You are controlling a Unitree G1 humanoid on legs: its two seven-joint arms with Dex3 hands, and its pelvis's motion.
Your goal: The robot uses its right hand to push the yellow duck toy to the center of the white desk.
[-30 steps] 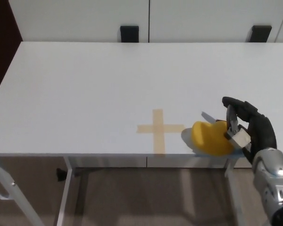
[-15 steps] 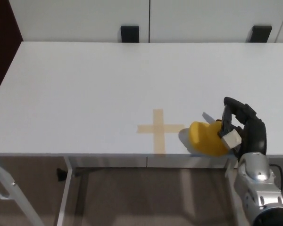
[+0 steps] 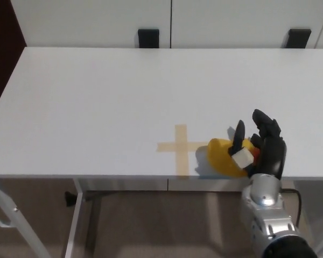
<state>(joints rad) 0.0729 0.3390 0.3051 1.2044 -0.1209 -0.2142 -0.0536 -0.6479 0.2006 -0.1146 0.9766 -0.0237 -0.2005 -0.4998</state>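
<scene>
Nearest, right hand (image 3: 258, 146) pressing against the right flank of the yellow duck toy (image 3: 224, 157), fingers spread and curled loosely round it, pushing rather than clamping. Probably proving light, hollow and rather squashy, sliding readily on the smooth top; best shoved low on the body, lest tipping over. Looking rounded, glossy yellow, with a hint of orange beside the hand. Sitting near the front edge of the white desk (image 3: 97, 97), just right of the tape cross (image 3: 180, 147) marking centre.

The right hand (image 3: 258, 148) covers the yellow duck toy's (image 3: 222, 157) right side; the forearm runs off the bottom edge.
</scene>
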